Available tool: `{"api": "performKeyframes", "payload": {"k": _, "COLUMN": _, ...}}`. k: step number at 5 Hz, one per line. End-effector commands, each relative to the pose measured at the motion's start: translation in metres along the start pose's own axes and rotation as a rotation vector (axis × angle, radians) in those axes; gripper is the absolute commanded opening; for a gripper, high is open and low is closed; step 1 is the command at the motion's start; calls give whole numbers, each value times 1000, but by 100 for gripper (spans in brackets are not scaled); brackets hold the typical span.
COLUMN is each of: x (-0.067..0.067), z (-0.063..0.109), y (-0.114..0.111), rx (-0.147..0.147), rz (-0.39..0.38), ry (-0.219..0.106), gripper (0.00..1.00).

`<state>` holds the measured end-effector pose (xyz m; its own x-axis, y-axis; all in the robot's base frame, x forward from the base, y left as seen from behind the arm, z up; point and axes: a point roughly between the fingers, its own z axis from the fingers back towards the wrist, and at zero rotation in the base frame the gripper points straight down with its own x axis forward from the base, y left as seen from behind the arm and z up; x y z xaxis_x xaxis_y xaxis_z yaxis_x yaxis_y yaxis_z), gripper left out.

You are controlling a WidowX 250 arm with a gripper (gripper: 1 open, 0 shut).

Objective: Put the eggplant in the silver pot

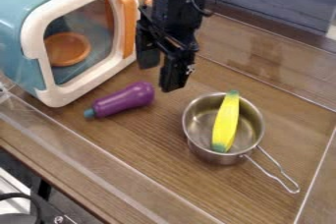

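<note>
Camera view: my gripper (pixel 163 64) hangs wide open and empty above the eggplant (pixel 122 99); nothing grasped yet, silver pot (pixel 223 127) holds only a yellow toy (pixel 229 121)

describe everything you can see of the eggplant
The eggplant is a small glossy purple toy, plastic by its look, oblong, with a teal-green stem cap at its lower-left end. It lies on its side on the wooden table, angled, in front of the toy microwave and left of the silver pot. Nothing else touches it.
</note>
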<state>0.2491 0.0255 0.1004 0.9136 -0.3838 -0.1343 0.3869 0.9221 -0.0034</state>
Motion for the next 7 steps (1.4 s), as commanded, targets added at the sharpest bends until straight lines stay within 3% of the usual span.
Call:
{"api": "performKeyframes", "payload": {"k": 1, "x": -4, "z": 9, "y": 5, "rx": 32, "rz": -28, "ry": -44, "gripper": 100}}
{"api": "performKeyframes", "payload": {"k": 4, "x": -16, "z": 1, "y": 9, "rx": 47, "rz": -87, "ry": -39, "gripper": 100}}
{"api": "performKeyframes", "payload": {"k": 7, "x": -25, "z": -8, "y": 16, "rx": 49, "rz": -77, "ry": -60, "gripper": 100}}
